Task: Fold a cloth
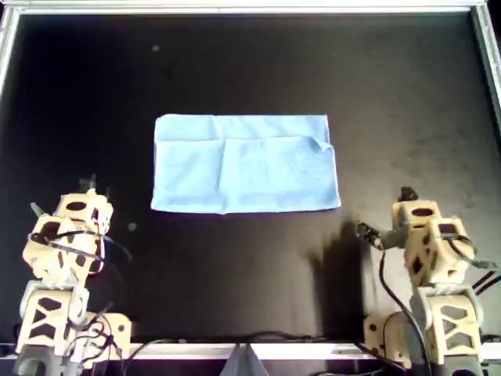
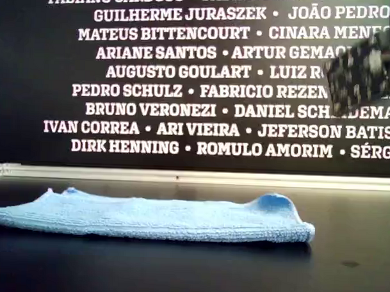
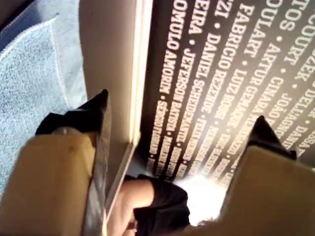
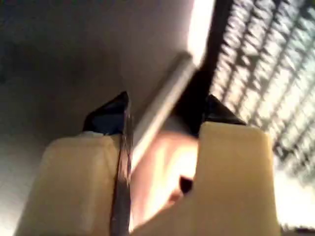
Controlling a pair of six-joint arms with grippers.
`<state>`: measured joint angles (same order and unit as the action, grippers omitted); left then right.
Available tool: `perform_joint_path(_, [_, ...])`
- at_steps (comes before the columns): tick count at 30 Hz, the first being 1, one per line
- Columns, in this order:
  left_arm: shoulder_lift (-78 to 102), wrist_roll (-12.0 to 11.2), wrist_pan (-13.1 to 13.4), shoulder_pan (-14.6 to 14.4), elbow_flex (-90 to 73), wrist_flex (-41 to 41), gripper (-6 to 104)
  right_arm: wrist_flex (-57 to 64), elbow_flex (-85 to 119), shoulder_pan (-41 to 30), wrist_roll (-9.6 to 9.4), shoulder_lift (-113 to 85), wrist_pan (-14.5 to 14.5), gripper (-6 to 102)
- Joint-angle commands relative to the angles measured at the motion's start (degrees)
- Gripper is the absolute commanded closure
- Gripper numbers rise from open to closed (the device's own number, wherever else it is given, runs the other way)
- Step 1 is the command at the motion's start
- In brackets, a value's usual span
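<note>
The light blue cloth [image 1: 246, 164] lies flat on the black table as a wide rectangle, with a fold edge across its middle and a small bump at its far right corner in the overhead view. In the exterior view the cloth [image 2: 148, 215] is a low layered strip. My left gripper [image 3: 180, 109] is open with nothing between its fingers, aimed at a lettered wall. My right gripper [image 4: 166, 100] is open and empty too. Two tan arms [image 1: 66, 235] [image 1: 427, 235] sit drawn back at the overhead view's bottom, apart from the cloth; the wrist views do not show which is which.
A metal rim [image 1: 250, 8] borders the black table [image 1: 250, 70]. A black wall with white names [image 2: 184, 88] stands behind it. A blurred dark object [image 2: 361, 72] hangs at the exterior view's upper right.
</note>
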<state>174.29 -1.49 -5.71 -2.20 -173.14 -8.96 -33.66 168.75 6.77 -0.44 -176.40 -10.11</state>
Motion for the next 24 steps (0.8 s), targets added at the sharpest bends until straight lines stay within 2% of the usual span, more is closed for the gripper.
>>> perform_joint_path(1, [1.41, 0.09, -0.35, 1.32, 0.7, 0.26, -1, -0.62, 0.18, 1.05, -0.35, -1.76, 0.35, 36])
perform_joint_path(5, [1.05, 0.09, -0.35, 1.32, 0.7, 0.26, -1, -0.7, -0.53, 6.86, -1.05, 3.08, 7.73, 36])
perform_joint_path(9, [0.44, 0.09, -0.35, 1.32, 0.7, 0.26, -1, 0.7, -5.19, 9.14, -3.69, 20.21, 11.07, 35])
perform_joint_path(11, [0.44, 0.09, -0.35, 1.32, 0.7, 0.26, -1, 0.7, -10.81, 9.14, -3.96, 31.03, 11.16, 35])
perform_joint_path(18, [0.35, 0.18, -0.35, 1.32, 0.7, 0.26, -1, 0.7, -29.27, 9.32, -1.32, 63.02, 11.25, 36])
perform_joint_path(24, [0.35, 0.18, -0.35, 1.32, 0.7, 0.26, -1, 0.79, -39.02, 10.11, -1.14, 75.67, 11.16, 35])
